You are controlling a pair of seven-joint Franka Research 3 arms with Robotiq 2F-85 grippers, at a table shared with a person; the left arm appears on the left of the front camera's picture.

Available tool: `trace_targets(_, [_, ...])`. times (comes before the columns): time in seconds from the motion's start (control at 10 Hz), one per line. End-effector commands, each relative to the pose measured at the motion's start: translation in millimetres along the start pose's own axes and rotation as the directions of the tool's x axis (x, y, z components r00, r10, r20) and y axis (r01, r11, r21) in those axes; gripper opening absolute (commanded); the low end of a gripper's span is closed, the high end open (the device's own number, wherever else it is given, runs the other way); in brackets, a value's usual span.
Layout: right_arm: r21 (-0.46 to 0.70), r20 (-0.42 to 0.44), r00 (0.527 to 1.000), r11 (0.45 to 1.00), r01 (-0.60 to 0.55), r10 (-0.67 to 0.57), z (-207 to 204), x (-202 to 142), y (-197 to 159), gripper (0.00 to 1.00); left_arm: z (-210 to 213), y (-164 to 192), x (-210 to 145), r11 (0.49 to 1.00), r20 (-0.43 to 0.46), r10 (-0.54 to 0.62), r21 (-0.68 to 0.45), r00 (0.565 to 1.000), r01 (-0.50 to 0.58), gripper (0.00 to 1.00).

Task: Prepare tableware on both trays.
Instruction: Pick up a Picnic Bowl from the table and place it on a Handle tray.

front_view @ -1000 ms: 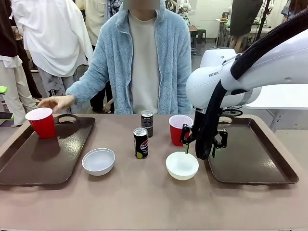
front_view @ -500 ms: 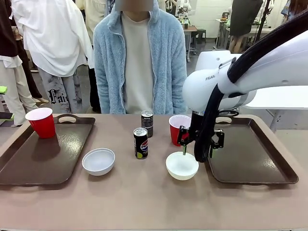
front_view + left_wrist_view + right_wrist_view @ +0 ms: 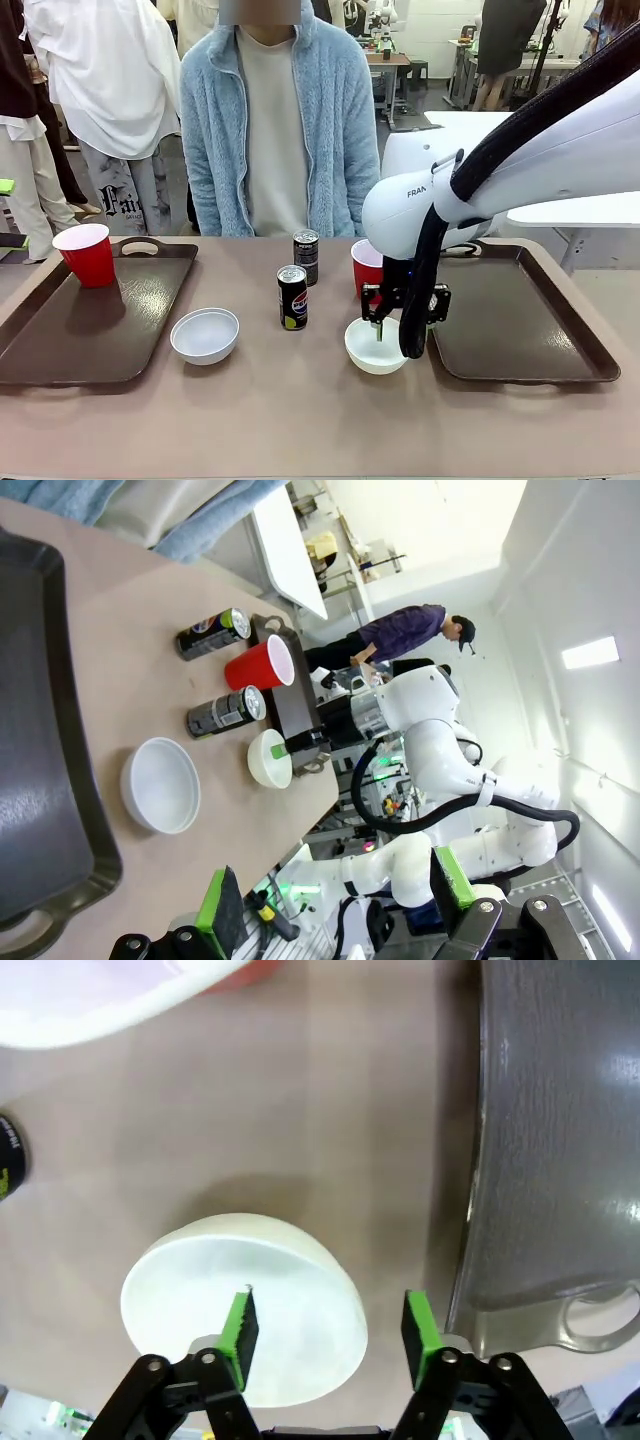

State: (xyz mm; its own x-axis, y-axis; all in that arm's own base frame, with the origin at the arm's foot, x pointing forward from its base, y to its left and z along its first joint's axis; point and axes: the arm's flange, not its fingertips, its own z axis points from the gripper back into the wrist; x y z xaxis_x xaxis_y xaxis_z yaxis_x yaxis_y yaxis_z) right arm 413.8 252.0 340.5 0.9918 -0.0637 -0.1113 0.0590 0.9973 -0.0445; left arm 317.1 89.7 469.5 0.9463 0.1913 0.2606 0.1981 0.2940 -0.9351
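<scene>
Bowl [image 3: 200, 1295] beside the tray [image 3: 560, 1160], its tray-side rim between spread, empty fingers of the right gripper [image 3: 328, 1322]: lower straight, pinch firmly, lift level onto the tray.

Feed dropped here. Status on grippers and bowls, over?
Right gripper open, jaws astride right bowl rim, beside right tray. Left gripper open, holding nothing. Red cup close behind bowl.

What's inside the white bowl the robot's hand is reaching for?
Nothing shows inside the white bowl except one green finger of the right gripper; the other finger is outside the rim. The finger covers a bit of the bottom.
</scene>
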Motion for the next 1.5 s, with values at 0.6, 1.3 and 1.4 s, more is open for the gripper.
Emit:
trace_targets(0.6, [0.004, 0.032, 0.999, 1.000, -0.006, 0.006, 2, 3, -3, 0.00, 0, 0, 1, 1.000, 0.013, -0.019, -0.023, 1.000, 0.019, 1.00])
trace_targets(1.3, [0.109, 0.173, 0.984, 0.994, 0.015, -0.034, 109, -83, -71, 0.00, 0, 0, 1, 1.000, 0.013, -0.019, -0.023, 1.000, 0.019, 1.00])
trace_targets(1.4, [0.134, 0.186, 0.981, 0.991, 0.025, -0.049, 116, -91, -85, 0.00, 0, 0, 1, 1.000, 0.013, -0.019, -0.023, 1.000, 0.019, 1.00])
